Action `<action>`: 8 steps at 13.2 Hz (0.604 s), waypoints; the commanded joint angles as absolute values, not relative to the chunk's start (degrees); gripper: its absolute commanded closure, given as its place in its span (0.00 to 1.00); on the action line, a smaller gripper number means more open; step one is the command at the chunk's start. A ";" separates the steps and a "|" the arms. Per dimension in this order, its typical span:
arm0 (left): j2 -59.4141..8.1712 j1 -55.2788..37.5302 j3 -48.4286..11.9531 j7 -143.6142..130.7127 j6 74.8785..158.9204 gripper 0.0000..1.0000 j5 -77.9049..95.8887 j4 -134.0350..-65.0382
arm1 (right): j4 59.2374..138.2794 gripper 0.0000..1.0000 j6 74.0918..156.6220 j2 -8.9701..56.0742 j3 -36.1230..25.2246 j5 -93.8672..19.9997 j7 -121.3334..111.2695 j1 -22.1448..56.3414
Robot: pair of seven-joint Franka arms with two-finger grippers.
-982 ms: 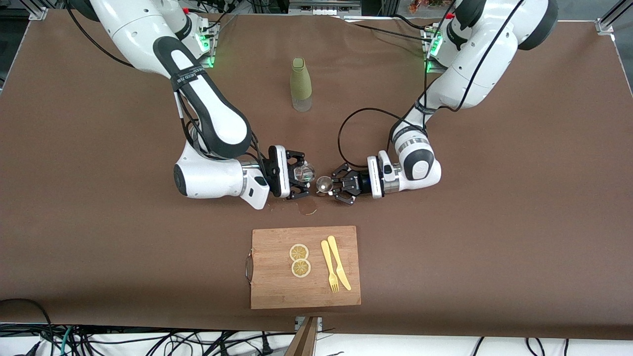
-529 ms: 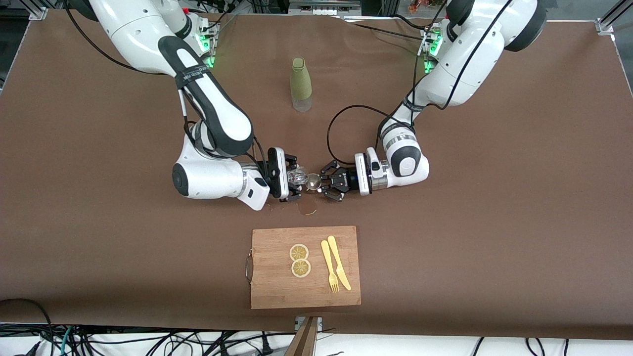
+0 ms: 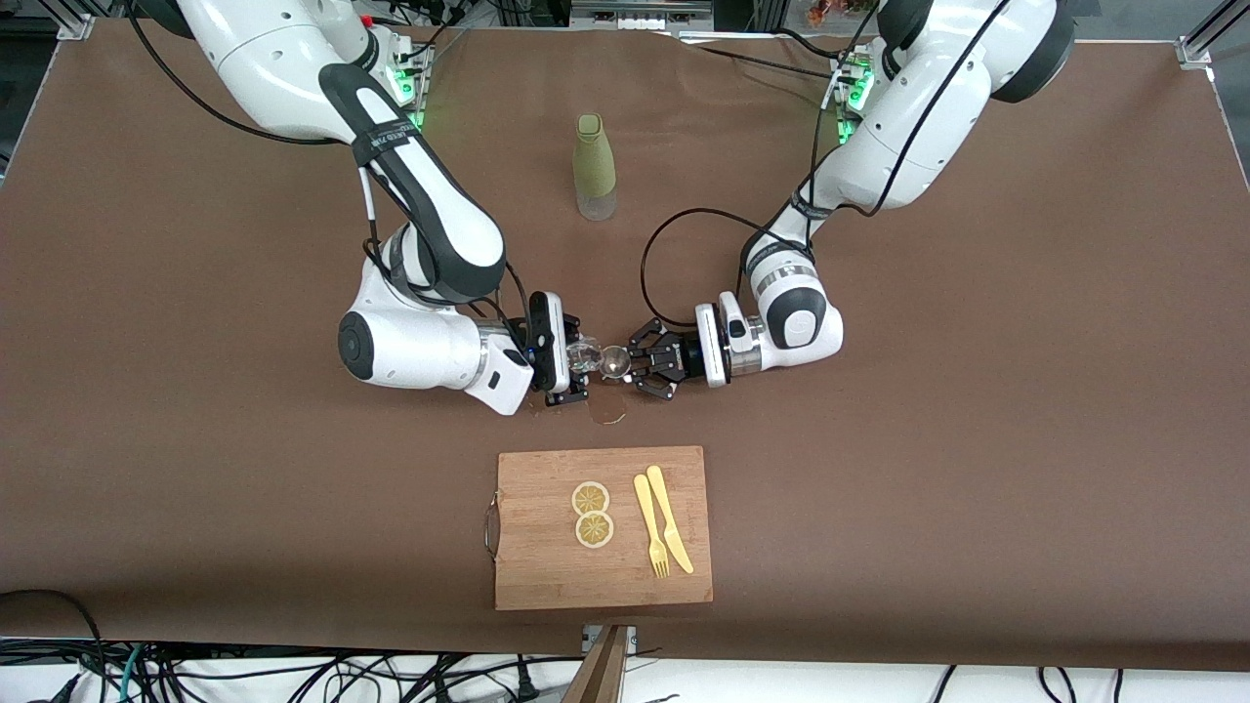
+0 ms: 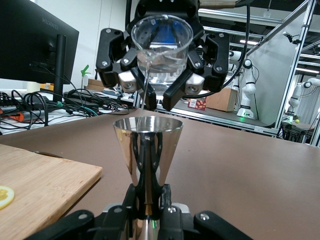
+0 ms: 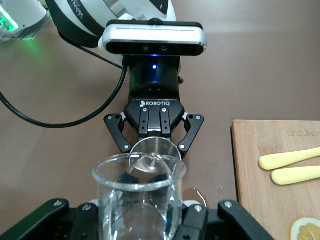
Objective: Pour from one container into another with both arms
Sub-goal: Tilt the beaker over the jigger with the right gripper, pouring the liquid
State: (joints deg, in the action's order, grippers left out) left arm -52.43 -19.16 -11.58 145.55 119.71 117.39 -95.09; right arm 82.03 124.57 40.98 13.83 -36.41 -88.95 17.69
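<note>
Because the pour needed both vessels steadied, each hand was clamped on one. The right hand (image 3: 576,357) gripped the clear glass beaker (image 4: 161,49) tilted, its lip just above the steel jigger (image 4: 148,146); a thin stream ran into the cone. The left hand (image 3: 646,363) pinched the jigger at its waist, mouth up to catch. Both met over the counter (image 3: 977,439), between the green bottle (image 3: 594,166) and the cutting board (image 3: 547,557). A wet patch (image 3: 607,410) lay beneath, likely spill. Judged: pour under way.

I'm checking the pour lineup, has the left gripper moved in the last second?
Yes. The left gripper, shut on the metal cup, has slid toward the right arm's end of the table, judged against the cutting board, closing on the glass beaker.
</note>
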 commanded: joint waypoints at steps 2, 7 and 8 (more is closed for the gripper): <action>-53.26 -20.21 -11.87 149.15 122.60 1.00 119.97 -92.99 | 82.88 0.96 125.51 39.64 13.89 -32.00 -84.82 18.63; -53.26 -20.48 -11.87 148.98 123.13 1.00 119.97 -92.20 | 82.88 0.96 125.51 39.55 13.89 -32.34 -84.73 18.63; -53.26 -20.48 -11.87 148.89 123.66 1.00 119.97 -92.20 | 82.97 0.96 125.42 39.55 13.97 -32.87 -84.99 18.37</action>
State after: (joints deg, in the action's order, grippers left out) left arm -52.44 -19.84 -11.58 145.55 121.58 117.39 -93.94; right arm 82.03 125.22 40.93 13.87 -32.95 -86.00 18.53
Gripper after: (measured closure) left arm 0.793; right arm 0.841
